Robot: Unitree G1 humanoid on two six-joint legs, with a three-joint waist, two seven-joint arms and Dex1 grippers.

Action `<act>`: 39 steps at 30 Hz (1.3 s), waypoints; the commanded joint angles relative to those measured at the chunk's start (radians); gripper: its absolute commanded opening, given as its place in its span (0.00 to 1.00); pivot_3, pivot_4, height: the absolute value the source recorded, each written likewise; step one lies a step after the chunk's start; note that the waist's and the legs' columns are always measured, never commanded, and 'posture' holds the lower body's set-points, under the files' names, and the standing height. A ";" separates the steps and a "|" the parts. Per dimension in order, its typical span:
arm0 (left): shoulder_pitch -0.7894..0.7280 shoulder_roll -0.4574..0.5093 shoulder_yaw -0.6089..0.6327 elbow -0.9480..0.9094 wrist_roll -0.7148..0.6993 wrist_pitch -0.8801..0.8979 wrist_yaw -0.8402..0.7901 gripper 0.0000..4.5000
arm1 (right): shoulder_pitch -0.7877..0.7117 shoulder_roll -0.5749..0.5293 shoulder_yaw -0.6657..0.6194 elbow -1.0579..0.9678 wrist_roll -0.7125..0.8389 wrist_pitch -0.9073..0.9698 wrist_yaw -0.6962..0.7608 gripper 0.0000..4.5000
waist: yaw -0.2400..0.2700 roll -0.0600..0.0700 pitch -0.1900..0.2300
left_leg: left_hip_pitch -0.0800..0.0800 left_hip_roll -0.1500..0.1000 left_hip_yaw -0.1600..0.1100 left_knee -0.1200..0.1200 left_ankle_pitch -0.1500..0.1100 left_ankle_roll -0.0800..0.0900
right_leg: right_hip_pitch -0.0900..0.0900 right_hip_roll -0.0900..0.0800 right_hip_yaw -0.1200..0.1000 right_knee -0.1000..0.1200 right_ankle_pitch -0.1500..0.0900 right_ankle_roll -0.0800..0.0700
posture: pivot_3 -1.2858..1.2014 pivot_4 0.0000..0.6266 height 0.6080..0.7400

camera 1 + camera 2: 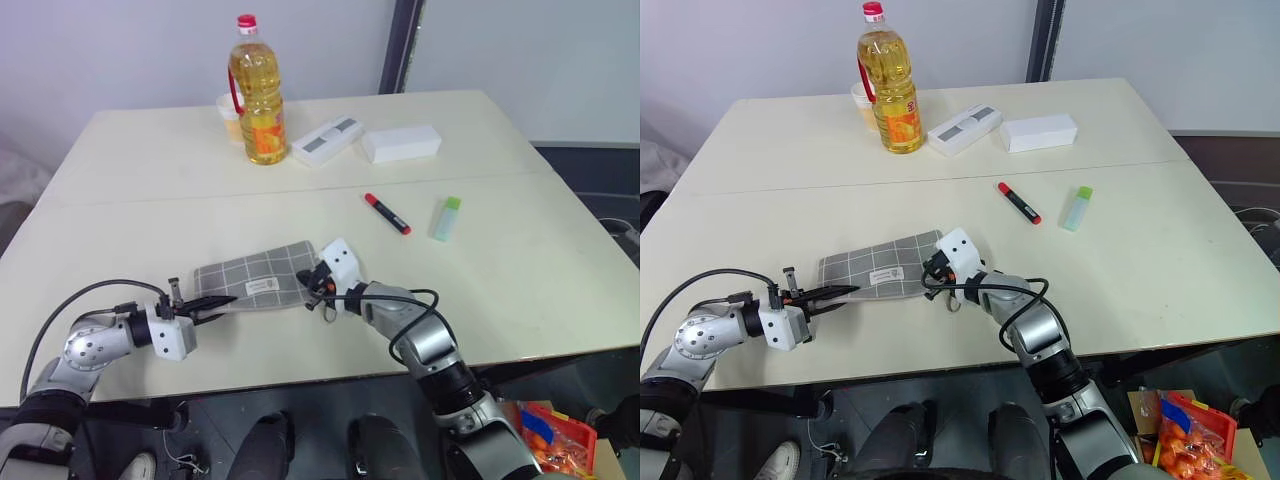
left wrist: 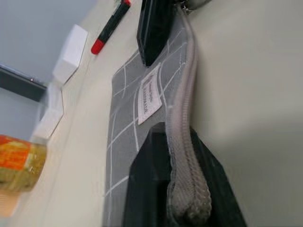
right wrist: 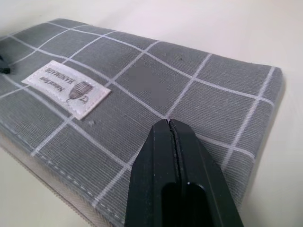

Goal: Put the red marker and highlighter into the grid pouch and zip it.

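Observation:
The grid pouch (image 1: 255,275) lies flat near the table's front edge, label up, its zipper edge towards me. My left gripper (image 1: 222,301) is shut on the pouch's left end, with one black finger on each side of the zipper edge (image 2: 182,156). At the pouch's right end my right gripper (image 1: 316,283) is shut, its tips (image 3: 169,124) together over the fabric with nothing seen between them. A small pull loop (image 1: 328,312) hangs by that end. The red marker (image 1: 386,213) and the highlighter (image 1: 446,218) lie apart on the table, beyond and to the right of the pouch.
A bottle of oil (image 1: 258,95) stands at the back with a small cup (image 1: 226,110) behind it. Two white boxes (image 1: 325,140) (image 1: 401,143) lie to its right. The pale table (image 1: 500,290) has a seam across its middle.

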 commanded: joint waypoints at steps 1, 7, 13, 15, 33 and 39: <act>0.033 -0.026 0.012 -0.050 -0.055 0.074 0.026 0.01 | -0.031 -0.005 -0.058 -0.012 0.006 -0.039 -0.011 0.00 | 0.000 0.000 0.000 | 0.000 0.000 0.000 0.000 0.000 0.000 | 0.000 0.000 0.000 0.000 0.000 0.000 | 0.52 0.24 1.00; 0.088 -0.128 0.051 -0.320 -0.130 0.426 0.137 0.00 | -0.113 -0.140 -0.163 -0.082 0.056 -0.029 0.087 0.20 | 0.005 0.000 0.001 | -0.001 0.000 0.000 0.003 0.000 0.000 | 0.001 0.000 0.000 0.001 0.000 0.001 | 0.52 0.24 1.00; 0.108 -0.275 0.081 -0.524 -0.070 0.707 0.325 0.00 | -0.130 -0.253 -0.240 -0.151 0.114 0.035 0.151 0.90 | -0.001 0.000 0.001 | -0.001 0.000 -0.001 0.004 0.000 0.000 | 0.000 0.001 0.000 0.003 0.000 0.002 | 0.52 0.24 1.00; 0.115 -0.310 0.079 -0.566 -0.060 0.755 0.353 0.00 | -0.123 -0.253 -0.248 -0.168 0.138 0.074 0.154 0.99 | -0.004 0.000 0.001 | -0.001 0.000 0.000 0.004 0.000 0.000 | 0.000 0.001 0.000 0.003 0.000 0.002 | 0.52 0.24 1.00; 0.101 -0.358 0.053 -0.592 0.003 0.776 0.348 0.00 | -0.164 -0.064 -0.290 -0.117 0.197 0.239 -0.048 0.80 | 0.003 0.000 0.001 | -0.002 0.000 0.000 0.010 0.000 0.000 | 0.000 0.001 0.001 0.007 0.000 0.001 | 0.52 0.24 1.00; 0.102 -0.362 0.057 -0.591 0.010 0.771 0.352 0.00 | -0.154 -0.057 -0.263 -0.137 0.200 0.254 -0.052 0.09 | 0.002 0.000 0.001 | -0.002 0.000 0.000 0.010 0.000 0.000 | 0.000 0.001 0.001 0.007 0.000 0.001 | 0.52 0.24 1.00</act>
